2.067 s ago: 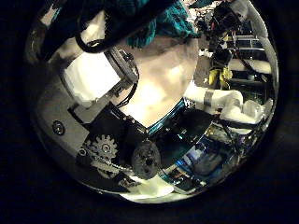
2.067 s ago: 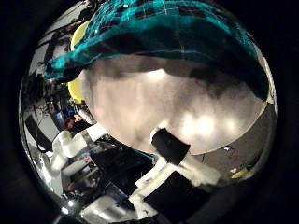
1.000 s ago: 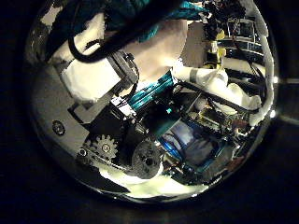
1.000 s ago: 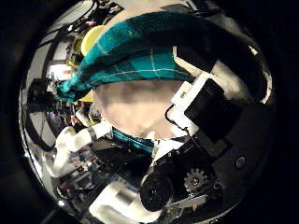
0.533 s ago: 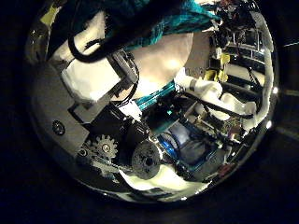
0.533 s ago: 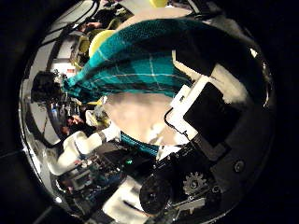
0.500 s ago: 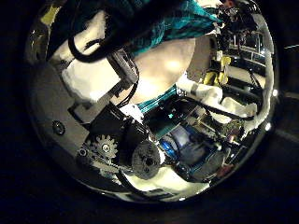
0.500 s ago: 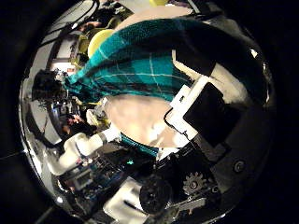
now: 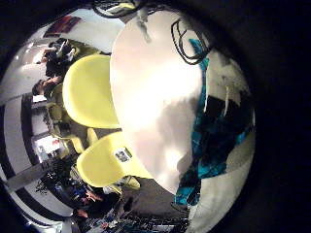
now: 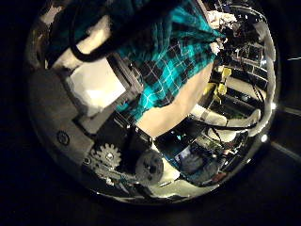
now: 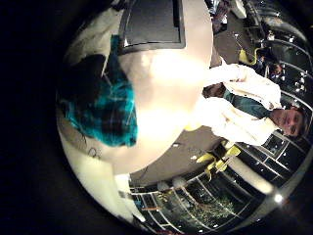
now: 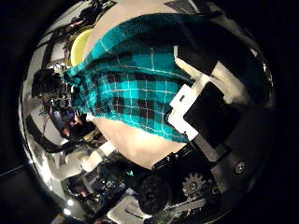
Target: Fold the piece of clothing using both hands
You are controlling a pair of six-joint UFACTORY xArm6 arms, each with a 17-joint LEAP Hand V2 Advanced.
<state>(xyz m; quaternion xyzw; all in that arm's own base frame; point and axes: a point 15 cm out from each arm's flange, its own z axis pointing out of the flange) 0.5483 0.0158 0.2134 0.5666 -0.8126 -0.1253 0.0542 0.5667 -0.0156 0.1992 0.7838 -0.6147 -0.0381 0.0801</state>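
The piece of clothing is a checked cloth. In the right thumb side palm view the cloth [image 12: 131, 84] spreads wide and close, and my right hand [image 12: 210, 107] has its fingers curled on its edge. In the left thumb side palm view the cloth [image 10: 174, 61] hangs from my left hand [image 10: 94, 94], whose fingers pinch it above the table [image 10: 179, 108]. In the left little finger side palm view the cloth [image 9: 219, 136] runs along the table [image 9: 155, 87]. In the right little finger side palm view a bunched part of the cloth [image 11: 108, 113] lies over the table [image 11: 171, 88].
Two chairs [image 9: 87, 87] stand beside the table in the left little finger side palm view. A person in white is just past the table edge in the right little finger side palm view. A dark flat thing [image 11: 152, 24] lies at the table's far end.
The cloth now fills far more of both thumb side palm views. It covers table surface that showed bare before. The right thumb side camera has shifted.
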